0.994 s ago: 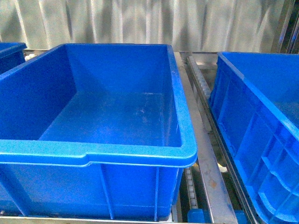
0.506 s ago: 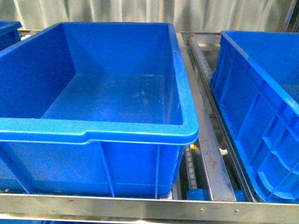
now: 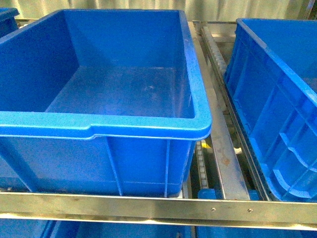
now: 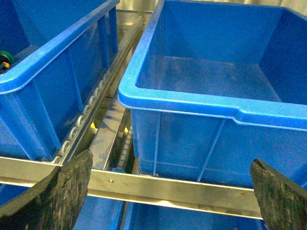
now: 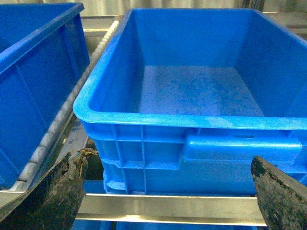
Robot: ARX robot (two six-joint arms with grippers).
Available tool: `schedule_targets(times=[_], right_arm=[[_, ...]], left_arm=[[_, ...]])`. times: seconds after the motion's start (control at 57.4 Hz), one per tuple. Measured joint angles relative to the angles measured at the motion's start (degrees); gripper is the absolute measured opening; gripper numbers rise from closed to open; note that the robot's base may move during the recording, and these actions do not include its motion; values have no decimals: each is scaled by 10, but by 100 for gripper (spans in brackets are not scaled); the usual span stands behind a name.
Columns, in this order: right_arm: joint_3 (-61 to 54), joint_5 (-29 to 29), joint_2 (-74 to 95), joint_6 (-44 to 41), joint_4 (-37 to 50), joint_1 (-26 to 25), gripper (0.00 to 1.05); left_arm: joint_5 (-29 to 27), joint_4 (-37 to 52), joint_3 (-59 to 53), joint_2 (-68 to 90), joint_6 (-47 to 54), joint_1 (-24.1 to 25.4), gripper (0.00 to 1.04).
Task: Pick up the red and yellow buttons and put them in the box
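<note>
Left wrist view: a green-capped switch [image 4: 5, 55] is being shown in the neighbouring bin [image 4: 48, 62] | front view: none | left gripper [image 4: 168, 191], right gripper [image 5: 168, 191]: jaws being held apart, empty.

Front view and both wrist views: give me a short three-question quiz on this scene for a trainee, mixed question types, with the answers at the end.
1. True or false: in the front view, the middle bin already holds a red button.
2. Multiple choice: in the left wrist view, the left gripper is
A) open and holding nothing
B) shut on a button
C) clamped on a bin rim
3. Short answer: in the left wrist view, what colour is the small cap showing inside the neighbouring bin?

Key
1. False; its visible floor is bare.
2. A
3. Green
</note>
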Motion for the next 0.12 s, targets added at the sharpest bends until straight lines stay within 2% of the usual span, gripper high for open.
schedule_targets(times=[0.122], right_arm=[[0,0,0,0,0,0,99]], left_arm=[[0,0,0,0,0,0,97]])
